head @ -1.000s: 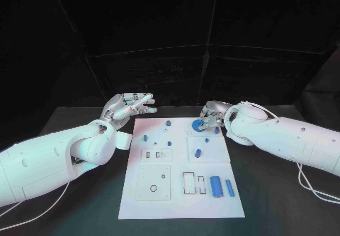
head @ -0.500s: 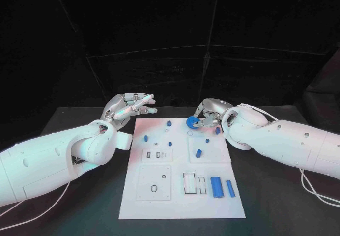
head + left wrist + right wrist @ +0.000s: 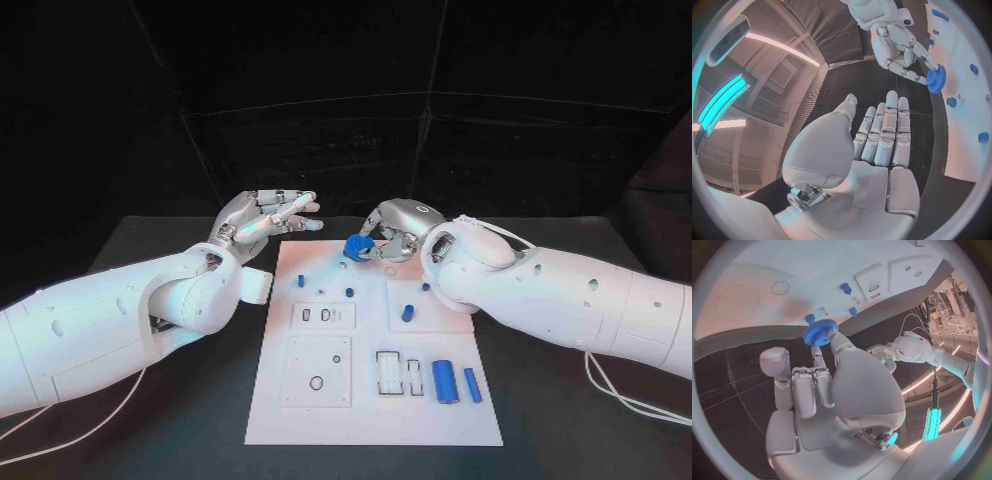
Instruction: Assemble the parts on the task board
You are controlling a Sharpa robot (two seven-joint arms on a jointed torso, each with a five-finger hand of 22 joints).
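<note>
Cylinders come first on the near part of the task board [image 3: 274,420]: two blue cylinders [image 3: 444,381] lie side by side at about 4 o'clock from the board's centre, just beside a pair of empty rectangular slots [image 3: 387,371]. At about 7 o'clock sits a square plate [image 3: 315,370] with an oval hole and a small round hole, both unfilled as far as the head view shows.

Mid-board, a short blue part [image 3: 407,313] stands at roughly 2 o'clock, and a smaller panel of narrow slots [image 3: 323,315] lies at about 11 o'clock. Farther on, small blue pegs [image 3: 349,292] stand upright near the far edge.

At the far edge, about 12 o'clock, the right hand [image 3: 387,240] pinches a blue gear [image 3: 356,247] in its fingertips, held over the board near the pegs; the gear is clear of the board. The left hand [image 3: 264,216] holds nothing, its fingers extended and loosely together above the tabletop [image 3: 159,240] beside the board's far left corner.

Judging by this layout, the assembly is at an early stage: the gear is not yet seated, the cylinders are loose and the near slots and holes are still open.
</note>
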